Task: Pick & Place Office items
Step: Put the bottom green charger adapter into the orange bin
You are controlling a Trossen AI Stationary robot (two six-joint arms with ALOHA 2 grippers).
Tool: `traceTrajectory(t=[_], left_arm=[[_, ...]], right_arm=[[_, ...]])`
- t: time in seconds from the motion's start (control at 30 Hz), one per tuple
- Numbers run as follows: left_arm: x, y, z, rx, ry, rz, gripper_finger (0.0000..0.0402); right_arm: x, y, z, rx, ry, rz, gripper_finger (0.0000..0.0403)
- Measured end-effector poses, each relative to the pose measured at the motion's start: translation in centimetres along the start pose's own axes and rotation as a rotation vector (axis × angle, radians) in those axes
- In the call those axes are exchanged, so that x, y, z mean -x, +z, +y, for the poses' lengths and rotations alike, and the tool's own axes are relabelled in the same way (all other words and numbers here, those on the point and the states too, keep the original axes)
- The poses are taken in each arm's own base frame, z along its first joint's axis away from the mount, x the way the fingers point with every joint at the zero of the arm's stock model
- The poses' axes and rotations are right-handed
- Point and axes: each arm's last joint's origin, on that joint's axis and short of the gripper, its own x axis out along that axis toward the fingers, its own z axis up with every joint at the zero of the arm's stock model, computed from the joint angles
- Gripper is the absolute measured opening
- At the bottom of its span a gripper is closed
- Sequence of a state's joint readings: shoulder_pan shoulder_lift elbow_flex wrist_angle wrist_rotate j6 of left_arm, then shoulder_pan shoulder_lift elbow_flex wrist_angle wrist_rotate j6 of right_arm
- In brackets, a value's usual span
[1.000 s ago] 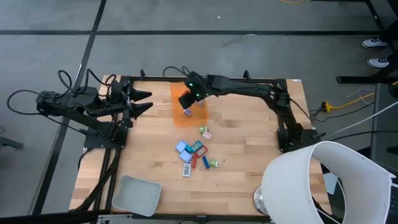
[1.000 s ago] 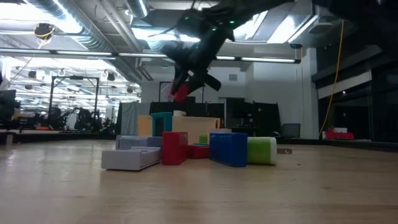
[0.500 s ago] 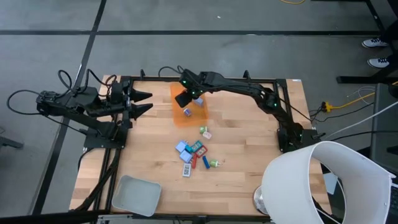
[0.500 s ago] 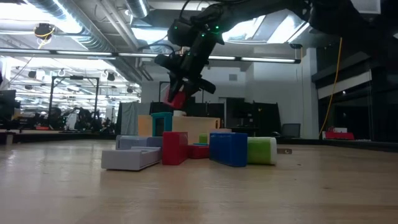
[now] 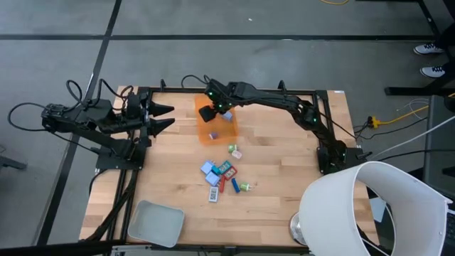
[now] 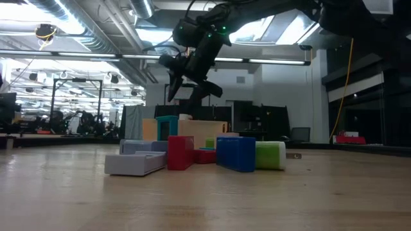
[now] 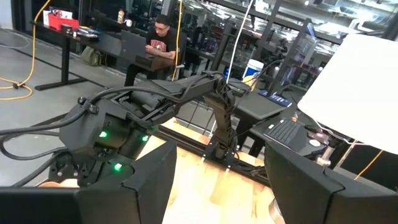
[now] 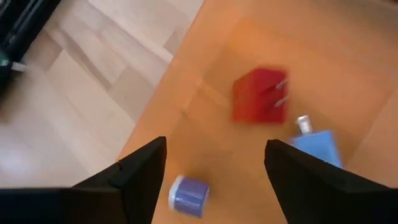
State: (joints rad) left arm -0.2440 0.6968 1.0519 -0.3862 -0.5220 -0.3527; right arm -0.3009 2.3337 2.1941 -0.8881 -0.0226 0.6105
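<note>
My right gripper (image 5: 207,114) hangs open above the translucent orange bin (image 5: 225,129) at the table's far middle. In the right wrist view, a red block (image 8: 260,94) shows blurred below the open fingers, inside the bin, beside a blue piece (image 8: 314,147) and a small blue-and-white piece (image 8: 188,193). More office items lie in a loose cluster (image 5: 222,176) on the table's middle; the low view shows among them a red block (image 6: 180,152) and a blue block (image 6: 236,153). My left gripper (image 5: 170,116) waits open at the far left.
A pale grey shallow tray (image 5: 156,221) sits at the near left corner. A large white lampshade-like object (image 5: 370,210) covers the near right corner. Bare wood lies between the bin and the cluster. A person sits at a desk beyond the table (image 7: 163,38).
My right gripper, which held a red block, has stayed above the orange bin and opened. The red block has dropped out of the fingers into the bin.
</note>
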Motion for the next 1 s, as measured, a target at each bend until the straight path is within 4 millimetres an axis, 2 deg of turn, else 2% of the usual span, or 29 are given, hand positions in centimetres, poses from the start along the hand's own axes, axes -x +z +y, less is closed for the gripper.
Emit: traceTrajectory(t=[0.17, 0.3, 0.47, 0.57, 0.67, 0.8, 0.9, 1.0], left_arm=[[-0.1, -0.3, 0.0, -0.014, 0.009, 0.024, 0.0237], [-0.4, -0.9, 0.1, -0.045, 0.031, 0.073, 0.0237], [-0.9, -1.4, 0.0, -0.07, 0.038, 0.117, 0.0237], [-0.9, -1.4, -0.1, -0.074, 0.033, 0.118, 0.0237], [-0.9, -1.4, -0.1, -0.085, 0.023, 0.123, 0.0237], [-0.9, -1.5, -0.1, -0.102, 0.019, 0.125, 0.0237], [-1.1, -1.5, -0.2, -0.114, 0.019, 0.13, 0.0237], [-1.3, -1.7, -0.3, -0.118, 0.02, 0.14, 0.0237]], right_arm=[[0.0, -0.2, 0.9, -0.01, 0.155, 0.069, 0.0231], [0.8, -1.3, 3.8, 0.101, 0.34, 0.087, 0.0214], [4.7, -3.1, 8.4, 0.222, 0.451, -0.023, 0.0204], [7.7, -4.5, 10.3, 0.275, 0.475, -0.068, 0.0203], [11.4, -6.1, 11.3, 0.315, 0.44, -0.096, 0.0203], [15.6, -9.4, 12.1, 0.386, 0.259, -0.139, 0.0203], [17.1, -12.3, 12.5, 0.396, 0.132, -0.107, 0.0203], [17.1, -15.4, 13.1, 0.37, 0.018, -0.085, 0.0203]])
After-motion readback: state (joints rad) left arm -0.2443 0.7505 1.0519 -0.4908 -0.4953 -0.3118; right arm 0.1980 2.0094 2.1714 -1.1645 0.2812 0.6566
